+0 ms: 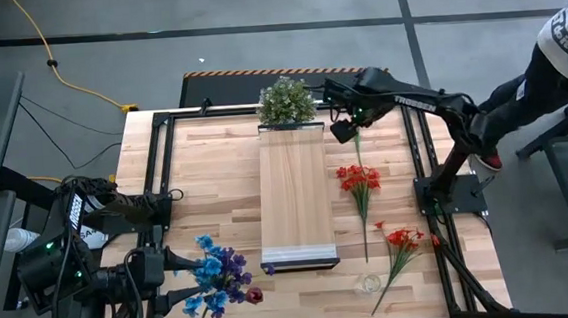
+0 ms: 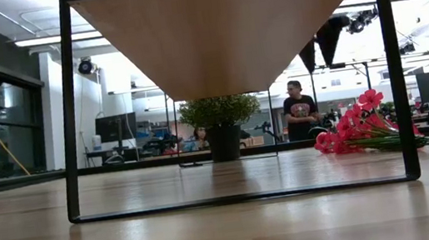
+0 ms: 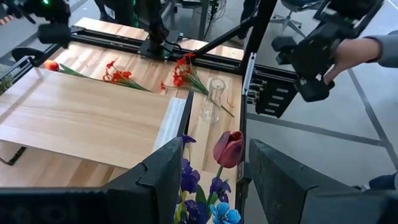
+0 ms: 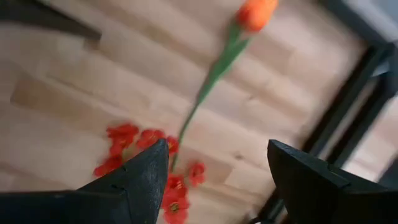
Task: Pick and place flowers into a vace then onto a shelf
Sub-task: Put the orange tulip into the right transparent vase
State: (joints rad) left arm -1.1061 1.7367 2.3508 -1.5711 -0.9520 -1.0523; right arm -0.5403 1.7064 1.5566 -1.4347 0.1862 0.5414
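Observation:
My left gripper [image 3: 216, 144] is raised over the table's near left corner, shut on a bunch of blue, purple and dark red flowers [image 1: 215, 275]. My right gripper [image 1: 343, 130] stands open, pointing down over the far right of the table, above an orange flower [image 4: 256, 12] that lies flat. Two bright red flowers [image 1: 359, 179] [image 1: 402, 239] lie on the table right of the shelf [image 1: 294, 193]. The clear vase [image 3: 211, 99] stands upright by the shelf's near right corner. My left gripper has the bunch between its two fingers [image 3: 163, 177], coming from the table's left and slanting down. The fingers hide the place of contact. The dark red bloom [image 3: 229, 148] and the blue blooms [image 3: 221, 211] stick out past the fingertips, and the bunch is clear of the table.
A bushy green plant [image 1: 286, 101] stands at the shelf's far end, close to my right gripper. A black frame [image 1: 166, 187] runs round the tabletop. A person [image 1: 566, 39] is beyond the table's far right corner.

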